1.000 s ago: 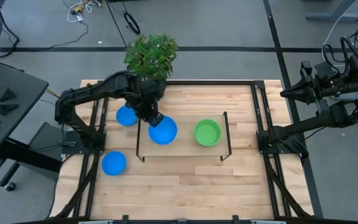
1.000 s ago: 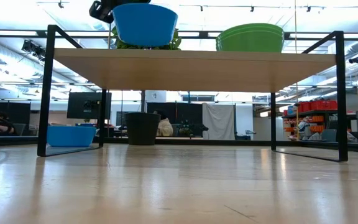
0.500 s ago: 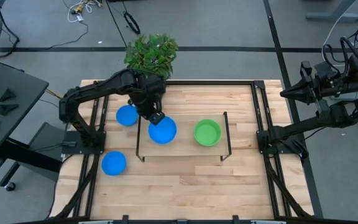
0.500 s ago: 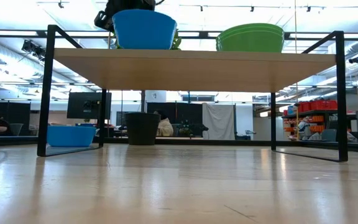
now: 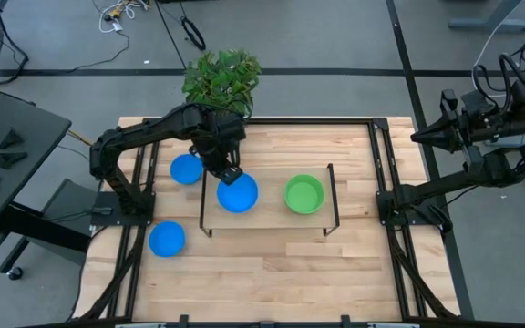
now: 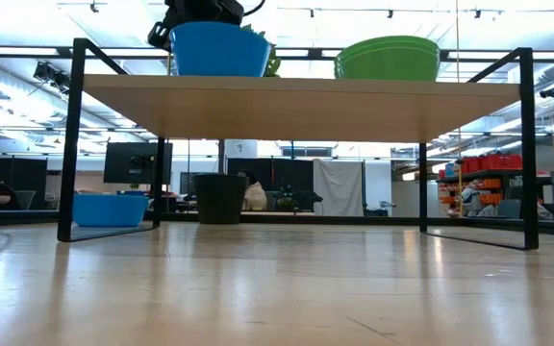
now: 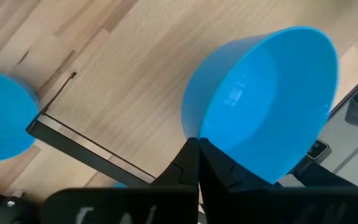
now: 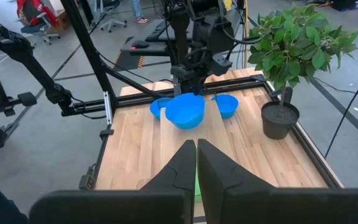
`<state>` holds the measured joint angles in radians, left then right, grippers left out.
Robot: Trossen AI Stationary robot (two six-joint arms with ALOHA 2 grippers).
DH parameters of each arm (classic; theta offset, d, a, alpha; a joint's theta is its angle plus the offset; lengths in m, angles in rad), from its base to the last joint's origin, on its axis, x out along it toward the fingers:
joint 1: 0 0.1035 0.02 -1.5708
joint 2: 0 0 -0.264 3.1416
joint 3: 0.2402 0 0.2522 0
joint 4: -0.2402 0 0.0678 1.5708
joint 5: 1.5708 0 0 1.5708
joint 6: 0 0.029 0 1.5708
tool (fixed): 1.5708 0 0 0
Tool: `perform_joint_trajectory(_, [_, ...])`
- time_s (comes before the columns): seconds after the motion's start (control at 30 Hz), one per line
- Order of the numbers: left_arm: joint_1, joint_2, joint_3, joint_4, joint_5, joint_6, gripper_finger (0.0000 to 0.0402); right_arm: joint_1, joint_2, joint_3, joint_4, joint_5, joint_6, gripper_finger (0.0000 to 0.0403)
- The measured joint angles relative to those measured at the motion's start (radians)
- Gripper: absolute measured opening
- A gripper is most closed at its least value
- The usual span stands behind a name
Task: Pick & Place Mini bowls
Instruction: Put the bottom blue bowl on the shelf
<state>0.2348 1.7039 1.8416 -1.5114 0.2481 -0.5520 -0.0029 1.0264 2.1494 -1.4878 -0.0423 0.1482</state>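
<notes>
We've got green bowls (image 5: 303, 194) shelved; left gripper (image 5: 230, 171) pinches blue bowl (image 5: 237, 193) rim on shelf (image 6: 296, 91); 2 blue bowls (image 5: 186, 169) left on table.

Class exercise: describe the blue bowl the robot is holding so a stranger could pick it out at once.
Find the small raised shelf in the middle of the table. Two bowls sit above it: a green bowl and a blue bowl. Yours is that blue bowl, the only one with the left pincer shut on its rim.

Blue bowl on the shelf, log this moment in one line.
left claw: shut on blue bowl rim | bowl: on shelf beside green bowl | right claw: shut, parked off-table
</notes>
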Motion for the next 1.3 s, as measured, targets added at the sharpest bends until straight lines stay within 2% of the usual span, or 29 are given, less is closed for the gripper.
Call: perform_joint_trajectory(1.3, [0.009,0.014,0.0,0.044,0.028,0.041,0.0,0.0,0.0,0.0,0.0,0.0,0.0,0.0021])
